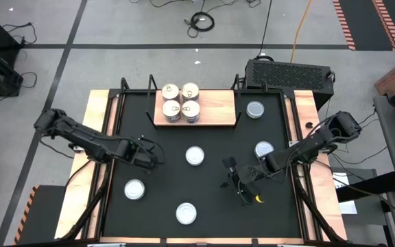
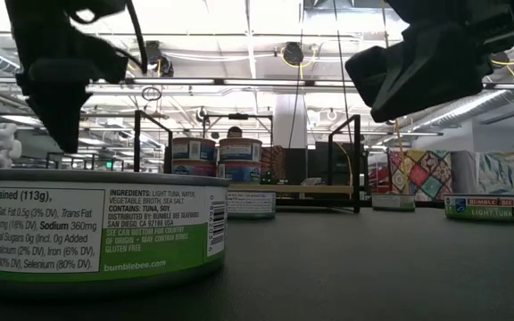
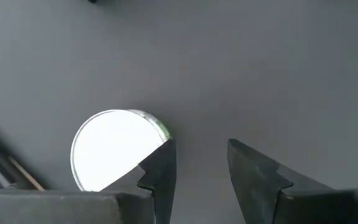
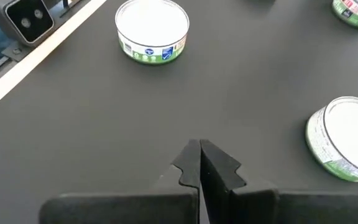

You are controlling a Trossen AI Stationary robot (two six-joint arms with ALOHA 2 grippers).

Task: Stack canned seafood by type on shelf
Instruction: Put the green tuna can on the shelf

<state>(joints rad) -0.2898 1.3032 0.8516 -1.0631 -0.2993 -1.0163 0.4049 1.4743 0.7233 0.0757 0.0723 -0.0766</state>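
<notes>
Several white-topped cans (image 1: 180,102) stand stacked on the shelf (image 1: 214,108) at the far side. Loose cans sit on the black table: two silvery-blue ones (image 1: 255,109) (image 1: 264,149), and white-topped ones at the middle (image 1: 195,156), near left (image 1: 134,189) and near edge (image 1: 186,213). My left gripper (image 1: 151,156) hangs open above the table, pointing down, with the near-left can (image 3: 114,152) beside one finger and nothing between the fingers (image 3: 201,146). My right gripper (image 4: 201,144) is shut and empty, slanting down over the table's middle right (image 1: 229,165).
A small camera box (image 4: 23,18) sits at the near edge beside the near-edge can (image 4: 152,31). Thin black rods (image 2: 357,160) rise at the shelf's ends. Wooden strips (image 1: 101,116) run along both table sides. Bare black tabletop lies between the loose cans.
</notes>
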